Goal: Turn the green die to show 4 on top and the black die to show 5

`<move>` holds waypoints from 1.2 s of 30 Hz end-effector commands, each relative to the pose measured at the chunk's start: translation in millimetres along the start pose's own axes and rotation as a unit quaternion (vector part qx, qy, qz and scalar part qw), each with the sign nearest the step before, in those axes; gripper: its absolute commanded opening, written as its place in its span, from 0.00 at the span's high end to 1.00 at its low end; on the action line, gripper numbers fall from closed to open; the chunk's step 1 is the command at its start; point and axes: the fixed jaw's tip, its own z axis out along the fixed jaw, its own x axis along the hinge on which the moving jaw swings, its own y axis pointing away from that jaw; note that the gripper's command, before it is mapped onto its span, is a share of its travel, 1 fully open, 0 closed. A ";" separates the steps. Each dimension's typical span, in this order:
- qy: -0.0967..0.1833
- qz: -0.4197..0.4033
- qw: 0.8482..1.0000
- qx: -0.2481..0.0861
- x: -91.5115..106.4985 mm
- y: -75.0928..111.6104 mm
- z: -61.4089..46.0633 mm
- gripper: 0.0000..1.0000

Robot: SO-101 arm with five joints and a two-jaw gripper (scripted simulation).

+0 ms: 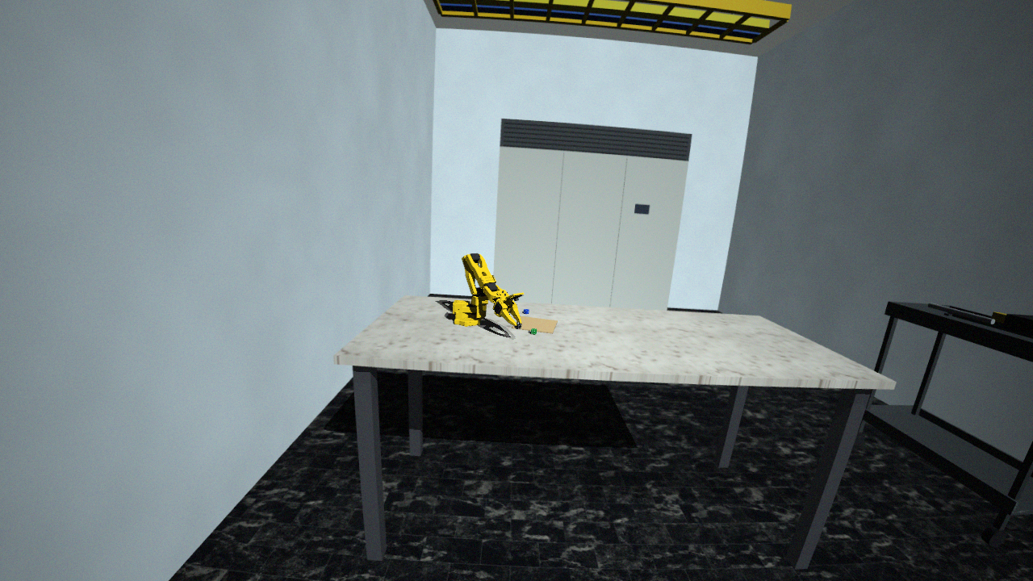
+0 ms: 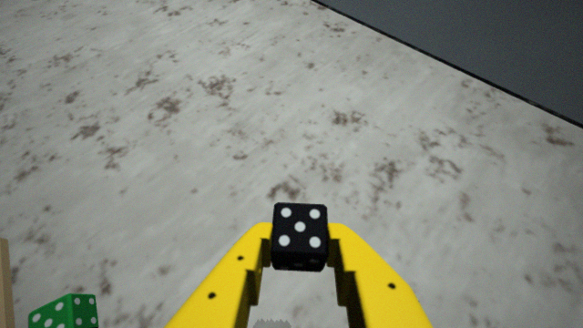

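Observation:
My gripper (image 2: pixel 300 255) (image 1: pixel 514 326) is shut on the black die (image 2: pixel 299 236), which sits between the yellow fingers with its five-dot face toward the wrist camera. It is held low over bare table beside the mat. The green die (image 2: pixel 65 312) (image 1: pixel 533 332) lies on the table at the lower left of the wrist view, off the mat. The tan mat (image 1: pixel 545 324) (image 2: pixel 5 282) shows only as a sliver at the left edge of the wrist view. The blue die (image 1: pixel 526 311) lies behind the mat's far edge, near the arm.
The marble table (image 1: pixel 650 346) (image 2: pixel 182 114) is large; the arm's base (image 1: pixel 463 311) stands near its back left corner. The table's edge (image 2: pixel 455 68) runs across the upper right of the wrist view. A black trolley (image 1: pixel 960 324) stands at the far right.

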 end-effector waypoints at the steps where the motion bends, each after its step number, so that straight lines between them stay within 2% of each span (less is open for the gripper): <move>1: -0.037 -0.006 0.999 -0.004 -6.9 1.7 1.8 1.00; 7: -0.067 -0.006 0.998 -0.004 -8.4 1.8 1.3 1.00; 12: -0.077 -0.006 0.997 -0.004 -9.0 1.8 0.7 1.00; 35: -0.078 -0.006 0.997 -0.004 -9.1 1.8 0.7 1.00; 36: -0.071 -0.015 0.997 -0.004 -2.4 1.6 -0.8 1.00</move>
